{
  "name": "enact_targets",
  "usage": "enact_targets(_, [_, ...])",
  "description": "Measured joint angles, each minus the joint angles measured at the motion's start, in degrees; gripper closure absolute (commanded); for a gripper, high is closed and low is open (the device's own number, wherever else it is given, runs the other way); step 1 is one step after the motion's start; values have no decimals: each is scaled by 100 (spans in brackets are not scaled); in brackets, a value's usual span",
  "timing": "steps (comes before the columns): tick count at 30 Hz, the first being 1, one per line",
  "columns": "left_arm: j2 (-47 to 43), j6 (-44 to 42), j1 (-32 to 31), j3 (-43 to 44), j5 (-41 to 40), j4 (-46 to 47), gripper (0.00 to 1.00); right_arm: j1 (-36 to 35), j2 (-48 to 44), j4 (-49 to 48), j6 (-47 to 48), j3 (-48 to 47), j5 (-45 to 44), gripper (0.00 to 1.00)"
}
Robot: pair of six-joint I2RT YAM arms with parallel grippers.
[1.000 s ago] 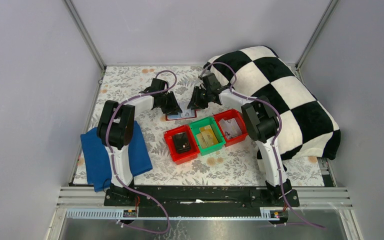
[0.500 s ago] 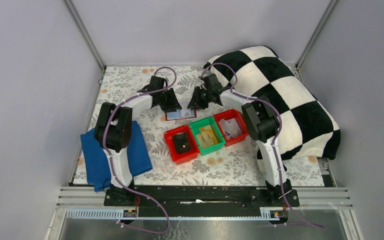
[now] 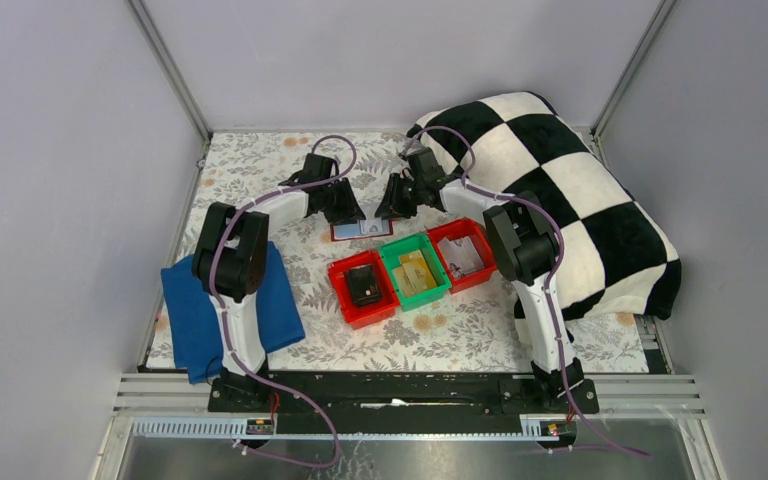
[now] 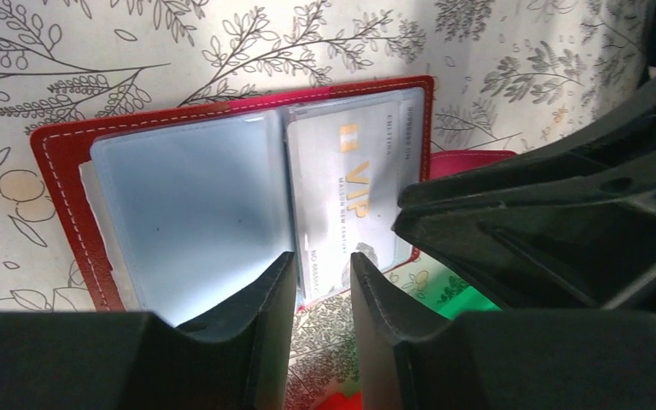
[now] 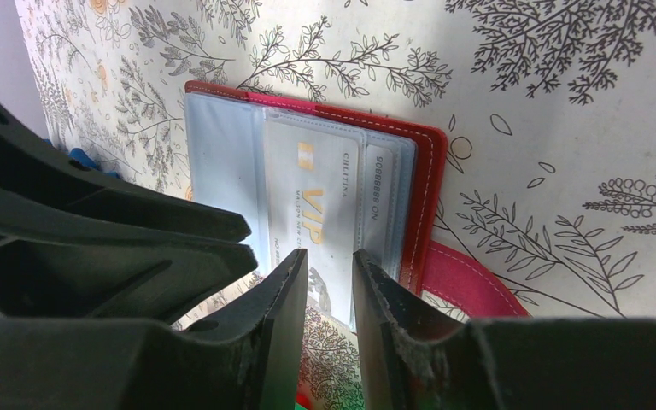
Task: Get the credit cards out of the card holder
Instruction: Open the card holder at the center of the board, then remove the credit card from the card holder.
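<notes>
The dark red card holder [image 3: 361,230] lies open and flat on the floral table, between my two grippers. Its left pocket [image 4: 184,205] shows only pale blue lining. A whitish credit card [image 4: 350,184] with gold "VIP" print sits in the right pocket, and its near end lies within the holder's edge [image 5: 335,286]. The red strap tab [image 5: 478,278] lies beside it. My left gripper [image 4: 323,265] hovers at the holder's near edge by the fold, jaws a narrow gap apart, empty. My right gripper [image 5: 330,260] hovers over the card's near end, jaws also narrowly apart.
Three bins stand just in front of the holder: a red one [image 3: 345,295] with a small black box, a green one [image 3: 430,290] with yellow-tan flat items, and a red one [image 3: 480,270] with pale items. A blue cloth [image 3: 195,305] lies left. A checkered blanket [image 3: 570,190] lies right.
My left gripper has shifted slightly right, closer to the holder. The right arm and the holder have not visibly moved.
</notes>
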State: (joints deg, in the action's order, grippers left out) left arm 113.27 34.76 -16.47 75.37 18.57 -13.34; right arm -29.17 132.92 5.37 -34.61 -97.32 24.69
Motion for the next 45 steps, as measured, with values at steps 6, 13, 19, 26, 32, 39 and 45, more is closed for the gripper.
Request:
enact_targets(6, [125, 94, 4, -2, -44, 48, 72, 4, 0, -31, -26, 13, 11, 66])
enact_targets(13, [127, 111, 13, -4, -114, 96, 74, 11, 0, -101, -90, 48, 55, 67])
enact_targets(19, [129, 81, 118, -151, -136, 105, 78, 26, 0, -232, -216, 131, 186, 68])
enact_targets(26, [129, 81, 192, -256, -37, 195, 81, 46, 20, -317, -328, 173, 310, 72])
enact_targets(32, [129, 87, 214, -289, 98, 295, 84, 52, 35, -315, -341, 173, 345, 78])
enact_targets(39, [129, 125, 236, -291, 186, 380, 84, 52, 76, -315, -348, 175, 411, 88])
enact_targets(45, [133, 131, 275, -295, 181, 387, 85, 59, 111, -332, -352, 173, 557, 89])
